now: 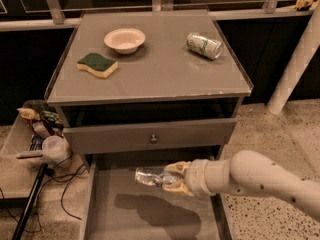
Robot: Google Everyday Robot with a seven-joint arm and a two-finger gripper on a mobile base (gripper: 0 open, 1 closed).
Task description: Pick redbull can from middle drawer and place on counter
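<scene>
Over the drawer (105, 184), the tool (173, 178) is clenched on one end of the can (150, 176). The can juts toward 9 o'clock, held off the floor. Rise straight, I judge, clearing the front (150, 136) at 12, then set it on bare table (160, 79).

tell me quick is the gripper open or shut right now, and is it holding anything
Gripper: closed on the redbull can, holding it over the middle drawer.
</scene>
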